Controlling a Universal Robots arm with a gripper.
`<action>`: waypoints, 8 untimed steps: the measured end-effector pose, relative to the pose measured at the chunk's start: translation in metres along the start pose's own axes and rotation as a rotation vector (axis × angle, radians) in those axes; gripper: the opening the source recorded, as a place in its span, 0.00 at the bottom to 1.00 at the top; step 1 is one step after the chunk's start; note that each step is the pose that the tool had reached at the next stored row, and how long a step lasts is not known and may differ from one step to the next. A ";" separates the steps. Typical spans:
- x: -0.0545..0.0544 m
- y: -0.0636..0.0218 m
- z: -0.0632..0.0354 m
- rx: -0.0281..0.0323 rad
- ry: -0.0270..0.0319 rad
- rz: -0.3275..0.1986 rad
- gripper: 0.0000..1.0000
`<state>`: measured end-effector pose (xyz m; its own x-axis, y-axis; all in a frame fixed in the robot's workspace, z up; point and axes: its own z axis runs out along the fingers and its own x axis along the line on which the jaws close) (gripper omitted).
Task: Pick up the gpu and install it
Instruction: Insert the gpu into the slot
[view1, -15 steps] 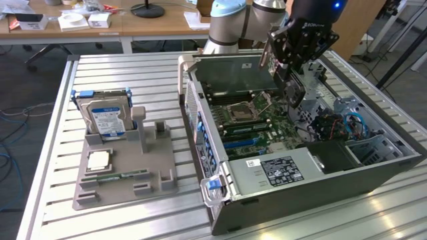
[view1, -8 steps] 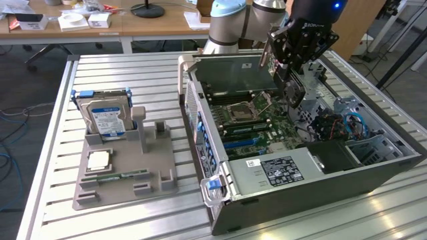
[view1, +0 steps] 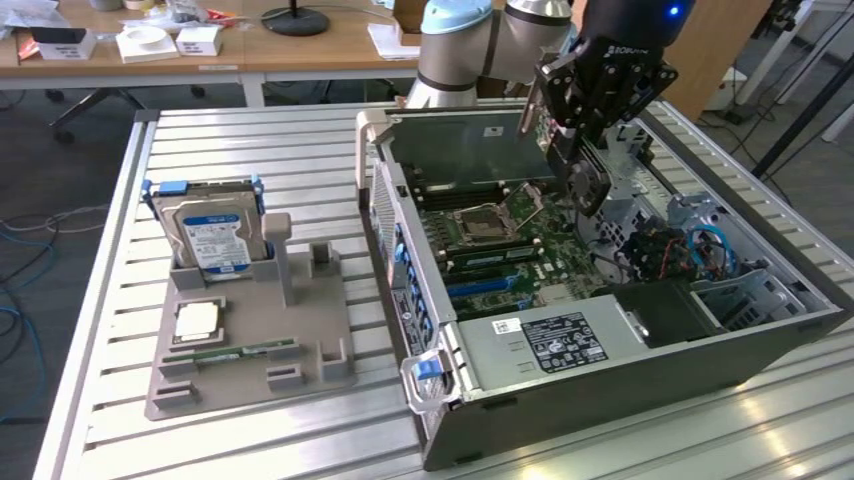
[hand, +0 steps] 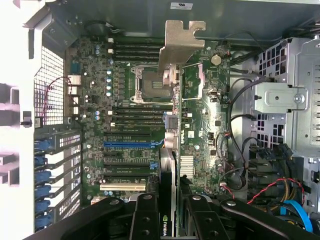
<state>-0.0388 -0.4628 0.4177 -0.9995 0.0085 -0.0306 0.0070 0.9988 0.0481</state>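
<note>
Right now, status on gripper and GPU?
Gripper shut on thin black gpu with silver end bracket. Card hangs over green motherboard inside open grey case, not seated. Nothing visible between card and board.

gpu (hand: 169, 190) edge-on (face hidden); fingers (hand: 145, 220) cropped.

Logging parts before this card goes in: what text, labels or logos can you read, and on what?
No words read with certainty.
Pale green swirl logo, no letters: on the gpu held in the gripper.
White lettering on the gripper's body, exterior view: blurred.
Blue-white label on the hard drive: too small.
Black label on the power supply: too small.
White sticker on the case wall: too small.
</note>
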 end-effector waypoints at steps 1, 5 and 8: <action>0.000 0.0000 0.0001 0.0000 0.0001 -0.003 0.26; 0.000 0.0000 0.0005 0.0005 0.0024 -0.048 0.26; 0.000 -0.0001 0.0008 0.0008 0.0047 -0.097 0.26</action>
<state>-0.0388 -0.4628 0.4169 -0.9956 -0.0884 -0.0304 -0.0896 0.9950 0.0443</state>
